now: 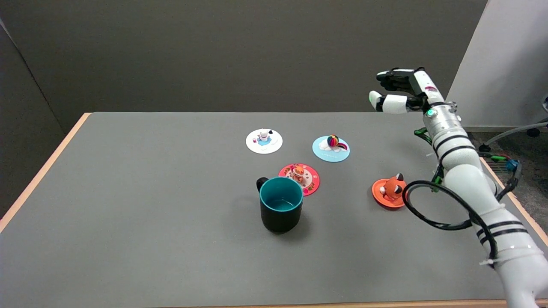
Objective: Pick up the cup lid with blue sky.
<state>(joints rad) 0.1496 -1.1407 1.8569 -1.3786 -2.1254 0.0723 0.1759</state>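
The robot hand hangs in the air over the far right of the tabletop, fingers apart and holding nothing. The sky-blue cup lid, topped by a striped balloon on clouds, lies flat below and left of the robot hand, well apart from it. Nearer lie an orange fox lid, a red lid and a teal-lined mug.

My right hand is hovering behind and right of four lids surrounding a mug on the table.
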